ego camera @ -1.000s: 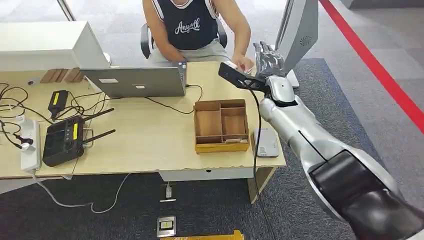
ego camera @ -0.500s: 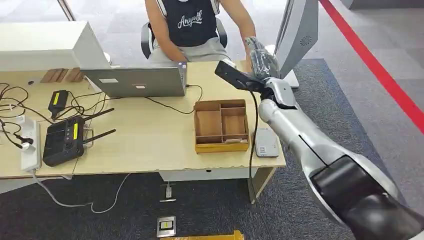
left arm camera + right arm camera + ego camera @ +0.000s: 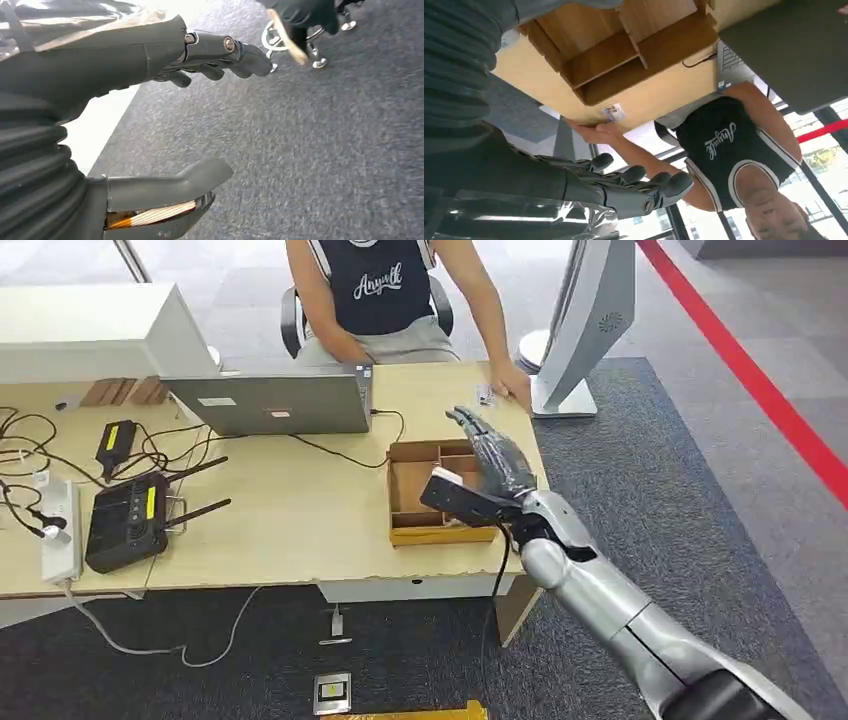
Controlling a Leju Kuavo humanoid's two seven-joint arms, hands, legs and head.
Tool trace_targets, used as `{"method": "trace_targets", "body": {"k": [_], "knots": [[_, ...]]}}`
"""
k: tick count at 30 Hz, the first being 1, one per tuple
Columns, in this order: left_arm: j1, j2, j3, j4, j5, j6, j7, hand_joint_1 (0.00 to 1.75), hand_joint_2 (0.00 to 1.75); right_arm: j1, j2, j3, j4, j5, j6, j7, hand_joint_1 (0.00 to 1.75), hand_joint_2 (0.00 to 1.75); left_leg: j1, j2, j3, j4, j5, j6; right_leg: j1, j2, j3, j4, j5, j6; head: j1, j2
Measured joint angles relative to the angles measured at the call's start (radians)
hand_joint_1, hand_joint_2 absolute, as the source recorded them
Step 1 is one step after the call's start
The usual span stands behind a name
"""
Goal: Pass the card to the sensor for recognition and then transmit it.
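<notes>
Handover looked done: the right hand [image 3: 495,462] had swung back from the person and hung over the cardboard tray [image 3: 441,492], fingers [image 3: 644,190] apart and empty. Beyond the tray, near the table's [image 3: 300,510] far edge, the card [image 3: 485,394] lay beside the person's hand [image 3: 512,386]. Right of the tray, carpet lay open. Left hand [image 3: 150,130] hung open over floor.

Office test station
A wooden bench [image 3: 300,520] on grey carpet [image 3: 650,490] carries a laptop [image 3: 270,405], power strip [image 3: 60,530] and tangled cables [image 3: 30,440]; a person [image 3: 385,290] sits at 12 o'clock.
</notes>
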Motion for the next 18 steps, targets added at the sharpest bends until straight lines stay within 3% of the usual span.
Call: {"method": "trace_targets", "body": {"k": [7, 18], "knots": [[-0.003, -0.007, 0.025, 0.000, -0.003, 0.000, 0.016, 0.00, 1.75, 0.073, -0.031, -0.008, -0.104, -0.006, 0.000, -0.012, 0.00, 1.75, 0.000, 0.000, 0.000, 0.000, 0.000, 0.000, 0.000, 0.000, 0.000, 0.000, 0.000, 0.000, 0.000, 0.000], [-0.005, -0.012, 0.040, 0.000, -0.003, 0.000, 0.016, 0.00, 1.75, 0.094, -0.052, -0.010, -0.168, -0.006, 0.002, -0.012, 0.00, 1.75, 0.000, 0.000, 0.000, 0.000, 0.000, 0.000, 0.000, 0.000, 0.000, 0.000, 0.000, 0.000, 0.000, 0.000]]}}
